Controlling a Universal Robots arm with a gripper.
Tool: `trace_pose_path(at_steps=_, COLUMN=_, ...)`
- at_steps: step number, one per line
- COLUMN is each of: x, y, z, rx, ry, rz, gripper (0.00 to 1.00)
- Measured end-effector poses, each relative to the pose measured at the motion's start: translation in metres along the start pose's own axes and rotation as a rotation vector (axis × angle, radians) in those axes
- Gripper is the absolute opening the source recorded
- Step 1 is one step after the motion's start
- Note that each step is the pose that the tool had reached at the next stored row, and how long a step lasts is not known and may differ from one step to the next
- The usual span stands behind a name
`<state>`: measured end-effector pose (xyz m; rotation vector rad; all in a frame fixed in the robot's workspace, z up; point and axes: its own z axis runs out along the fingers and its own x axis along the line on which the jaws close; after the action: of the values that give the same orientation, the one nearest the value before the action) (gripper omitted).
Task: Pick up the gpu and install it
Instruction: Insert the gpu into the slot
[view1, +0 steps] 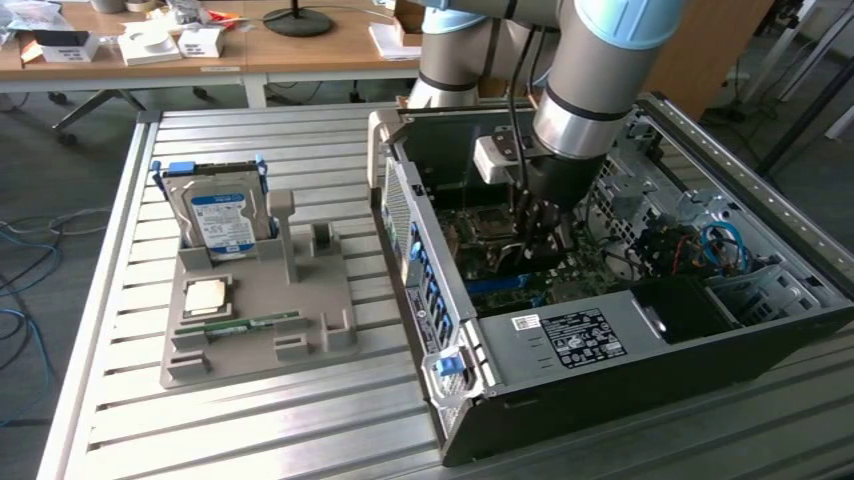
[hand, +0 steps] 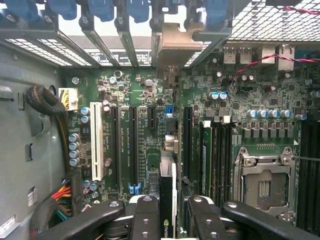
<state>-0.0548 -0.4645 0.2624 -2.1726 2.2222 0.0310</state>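
On the slatted table (view1: 267, 420), the near end of the open computer case (view1: 747, 330) holds one labelled power supply (view1: 567, 335). At the exterior view's left, well apart from the case, sits one grey tray (view1: 314, 345). It carries one memory stick (view1: 247, 324) lying flat at its near side, one processor chip (view1: 207, 296) just beyond that, and one hard drive (view1: 220, 215) standing upright at its far end.

The arm (view1: 601, 70) comes in from the far side, its last link pointing straight down into the case. The gripper (view1: 541, 230) is low over the motherboard (hand: 150, 165), its fingers (hand: 145, 217) clamped on the gpu (hand: 167, 192). The gpu stands on edge between two long black slots (hand: 116, 145) and the memory slots, and its metal bracket (hand: 175, 40) reaches the case's rear wall. One white slot (hand: 96, 145) and one processor socket (hand: 264, 187) flank this area. A cluttered desk (view1: 334, 50) stands farthest back.
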Motion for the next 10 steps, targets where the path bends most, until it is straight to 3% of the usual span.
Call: trace_pose_path(at_steps=10, x=0.0001, y=0.0019, z=0.0006, rx=0.0008, ry=-0.0002, rz=-0.011, gripper=0.27)
